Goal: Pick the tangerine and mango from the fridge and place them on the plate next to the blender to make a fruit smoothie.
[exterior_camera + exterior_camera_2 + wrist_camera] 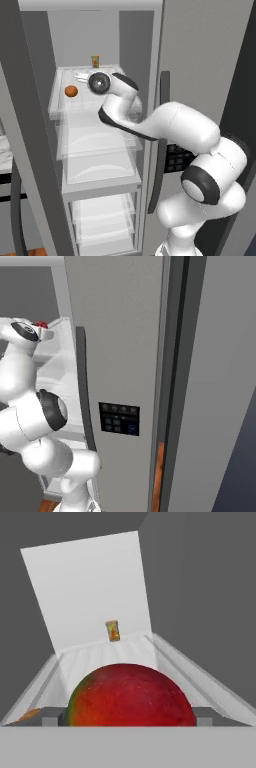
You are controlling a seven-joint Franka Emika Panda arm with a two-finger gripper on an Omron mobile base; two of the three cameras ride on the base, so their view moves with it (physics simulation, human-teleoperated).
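Observation:
The fridge [200, 50] stands open, and my arm reaches onto its top glass shelf [64, 102]. In the hand view the mango [130, 694], red with a green patch on its left, sits between my gripper [129, 718] fingers. Both fingertips [54, 717] press against its sides, so the gripper is shut on it. From the right base view a bit of red mango [41, 324] peeks out by the hand. The tangerine [71, 91] lies on the same shelf, left of the hand [82, 77], and its orange edge [27, 714] shows low in the hand view.
A small yellow-orange jar [95, 61] stands at the back of the shelf [113, 631]. The shut fridge door [120, 331], with its long handle [82, 386] and dark control panel [119, 419], lies right of the arm. More glass shelves and drawers [100, 170] lie below.

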